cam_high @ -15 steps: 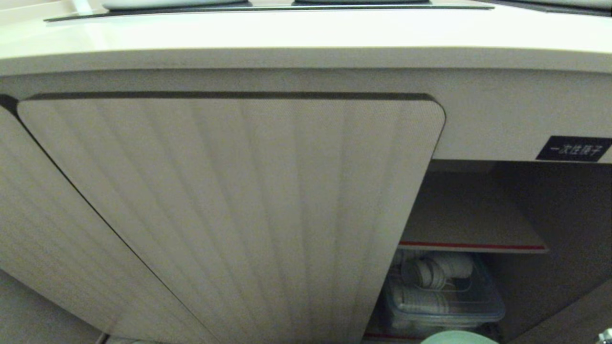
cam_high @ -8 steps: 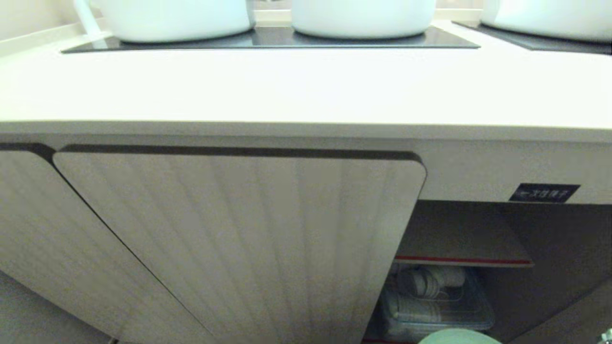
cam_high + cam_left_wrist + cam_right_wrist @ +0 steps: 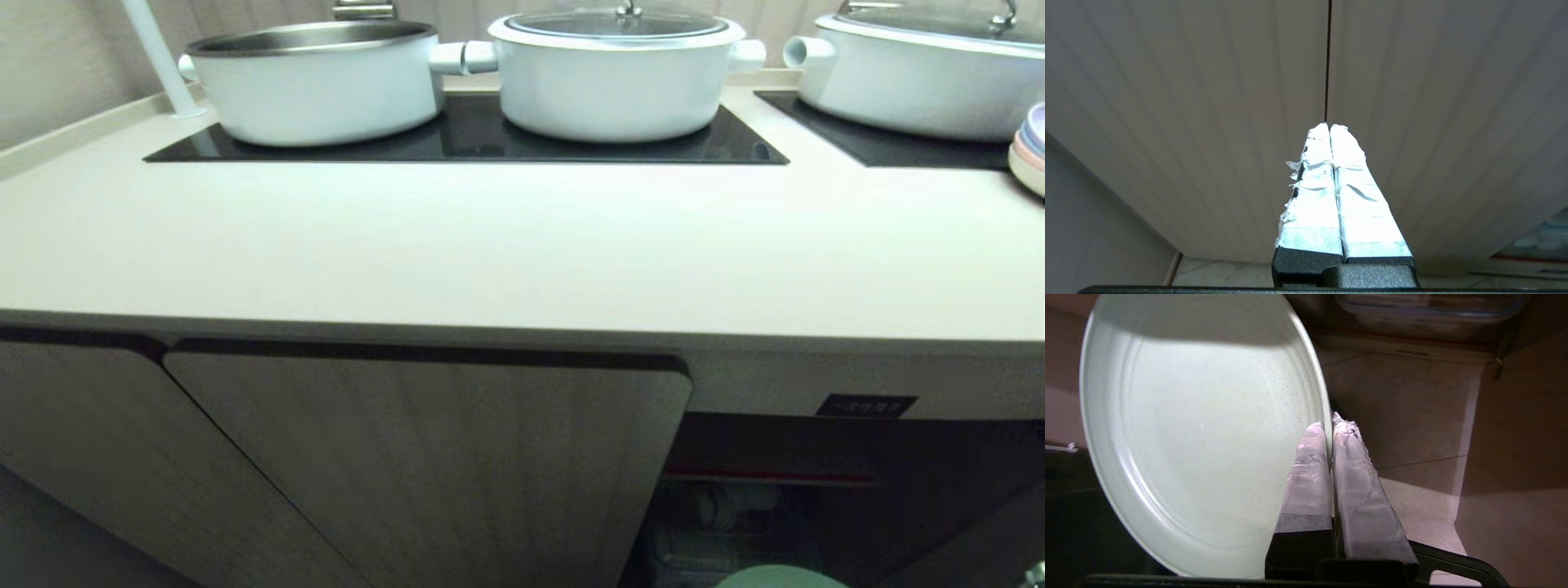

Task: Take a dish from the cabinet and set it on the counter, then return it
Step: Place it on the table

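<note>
The pale mint-green dish (image 3: pixel 1200 428) hangs in front of the open cabinet (image 3: pixel 816 490), its rim pinched between the taped fingers of my right gripper (image 3: pixel 1329 420), which is shut on it. In the head view only the dish's top edge (image 3: pixel 780 578) peeks in at the bottom, below the red-edged shelf (image 3: pixel 767 474). The cream counter (image 3: pixel 522 245) stretches above the cabinet doors. My left gripper (image 3: pixel 1329 124) is shut with nothing in it, parked close to the ribbed closed doors (image 3: pixel 1208 102).
Three white pots (image 3: pixel 318 77) (image 3: pixel 616 69) (image 3: pixel 922 69) stand on black glass panels (image 3: pixel 465 135) at the back of the counter. Stacked bowls (image 3: pixel 1030 147) sit at the right edge. A clear plastic box (image 3: pixel 1433 304) sits low in the cabinet. A black label (image 3: pixel 867 405) marks the cabinet front.
The whole head view has risen: the countertop and pots have come into sight and the cabinet opening has sunk toward the bottom. The dish edge stays at the bottom of the view.
</note>
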### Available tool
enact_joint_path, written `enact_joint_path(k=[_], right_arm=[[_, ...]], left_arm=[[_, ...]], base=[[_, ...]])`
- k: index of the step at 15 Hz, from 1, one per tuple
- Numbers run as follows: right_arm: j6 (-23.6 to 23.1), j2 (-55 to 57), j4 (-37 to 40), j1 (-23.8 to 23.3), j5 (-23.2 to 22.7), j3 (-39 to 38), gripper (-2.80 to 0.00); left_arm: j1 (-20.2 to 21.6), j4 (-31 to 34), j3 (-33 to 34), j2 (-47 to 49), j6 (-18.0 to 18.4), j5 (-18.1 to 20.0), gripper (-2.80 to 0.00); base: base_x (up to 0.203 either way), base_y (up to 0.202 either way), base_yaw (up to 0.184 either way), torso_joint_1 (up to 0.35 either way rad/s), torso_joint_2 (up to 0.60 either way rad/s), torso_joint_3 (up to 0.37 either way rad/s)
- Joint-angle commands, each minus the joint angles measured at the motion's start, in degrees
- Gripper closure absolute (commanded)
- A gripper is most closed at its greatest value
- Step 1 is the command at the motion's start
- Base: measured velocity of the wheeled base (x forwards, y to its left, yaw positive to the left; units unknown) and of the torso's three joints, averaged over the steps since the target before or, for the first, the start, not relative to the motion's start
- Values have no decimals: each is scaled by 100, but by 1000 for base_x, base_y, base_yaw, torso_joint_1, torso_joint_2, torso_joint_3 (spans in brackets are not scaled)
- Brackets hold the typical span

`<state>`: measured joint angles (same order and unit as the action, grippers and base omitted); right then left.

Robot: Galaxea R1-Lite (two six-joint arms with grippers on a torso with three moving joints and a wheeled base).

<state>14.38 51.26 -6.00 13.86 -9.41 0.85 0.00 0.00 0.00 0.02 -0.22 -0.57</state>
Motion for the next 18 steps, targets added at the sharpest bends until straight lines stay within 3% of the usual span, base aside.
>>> enact_joint_path(k=[1, 18], right_arm=[[-5, -11, -7, 3, -35, 11, 0], [-164, 7, -15, 3, -175, 29, 0]], left_arm=[[0, 0, 0, -2, -4, 4, 0], [0, 0, 0, -2, -4, -1, 0]], base=[[0, 0, 0, 207, -483, -288], [0, 0, 0, 248, -541, -294]])
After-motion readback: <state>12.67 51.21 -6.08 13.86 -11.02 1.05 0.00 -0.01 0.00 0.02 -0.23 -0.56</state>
